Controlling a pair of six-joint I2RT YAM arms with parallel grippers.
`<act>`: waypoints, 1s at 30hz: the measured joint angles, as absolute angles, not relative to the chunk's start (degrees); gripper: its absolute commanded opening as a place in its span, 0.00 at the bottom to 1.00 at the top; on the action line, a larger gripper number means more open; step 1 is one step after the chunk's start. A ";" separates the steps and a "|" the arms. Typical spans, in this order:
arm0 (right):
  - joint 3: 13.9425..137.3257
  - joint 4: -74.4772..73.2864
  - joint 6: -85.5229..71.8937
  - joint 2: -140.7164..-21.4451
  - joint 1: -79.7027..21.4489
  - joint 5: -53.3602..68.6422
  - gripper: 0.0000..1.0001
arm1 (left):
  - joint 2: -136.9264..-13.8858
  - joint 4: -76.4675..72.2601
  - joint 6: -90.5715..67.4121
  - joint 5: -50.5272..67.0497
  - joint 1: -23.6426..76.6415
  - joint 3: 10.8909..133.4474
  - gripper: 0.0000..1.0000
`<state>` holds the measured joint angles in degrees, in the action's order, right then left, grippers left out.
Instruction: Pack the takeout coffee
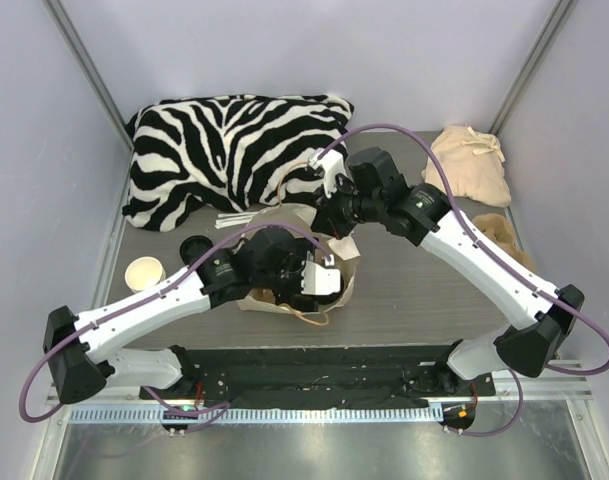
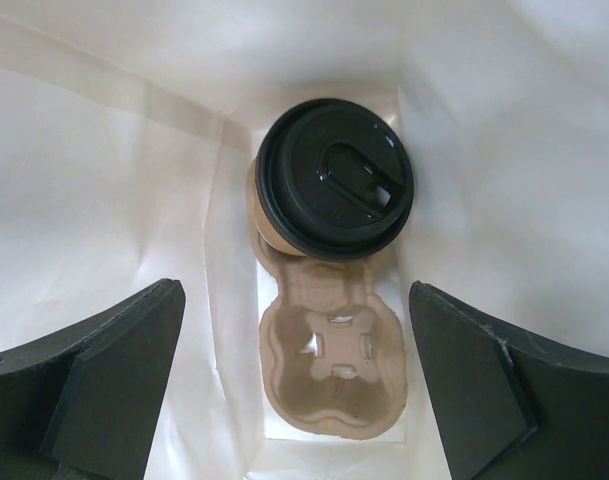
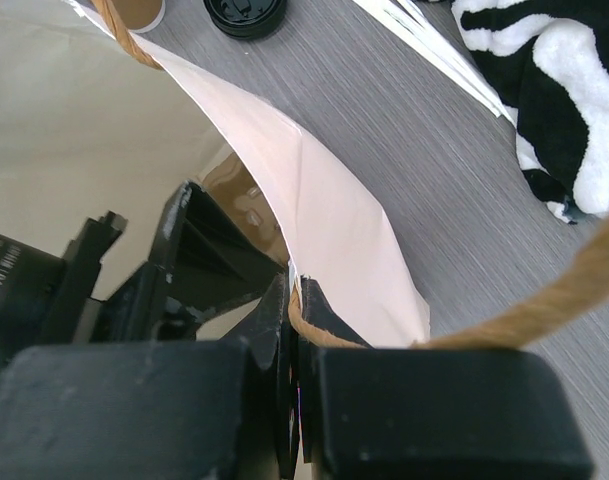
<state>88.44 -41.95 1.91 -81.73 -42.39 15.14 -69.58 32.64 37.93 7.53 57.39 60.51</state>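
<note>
Left gripper (image 2: 294,292): fingers (image 2: 114,380) spread wide, nothing between them, hanging inside the paper bag (image 2: 104,180) and pointing down at a slant. Both pads are clear of the bag walls and of the cup.

Takeout coffee (image 2: 334,180): brown cup with a black top on it, upright at the bottom of the bag. It is seated in the far pocket of a pulp carrier (image 2: 334,375). The carrier's near pocket is unfilled, and the carrier lies flat on the bag floor. From the top camera the cup is hidden by the left wrist.

Right gripper (image 3: 294,300): jaws pinched tight on the bag's rim, with the rope handle (image 3: 544,300) caught in the pinch too. It grips the bag's far edge and the mouth stands open. The rim paper (image 3: 324,220) curls away from the jaws.

Outward, all relative to the bag:
- loose black lid (image 1: 194,248) just left of it on the table (image 1: 424,300)
- white-topped brown cup (image 1: 144,272) further left, past the lid, upright
- thin white strips (image 1: 239,218) by its far-left corner; cannot tell what they are
- zebra cushion (image 1: 234,150) behind it, near the back wall
- beige cloth sack (image 1: 472,165) well off to the back right
</note>
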 measured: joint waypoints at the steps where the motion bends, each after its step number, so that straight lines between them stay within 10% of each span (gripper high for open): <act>1: 88.14 -41.91 2.07 -81.47 -42.46 15.07 0.01 | -69.28 32.88 37.65 7.88 57.28 60.77 1.00; 30: 81.56 -37.30 11.31 -72.23 -50.15 7.22 0.01 | -54.50 32.62 38.20 11.22 57.19 55.92 1.00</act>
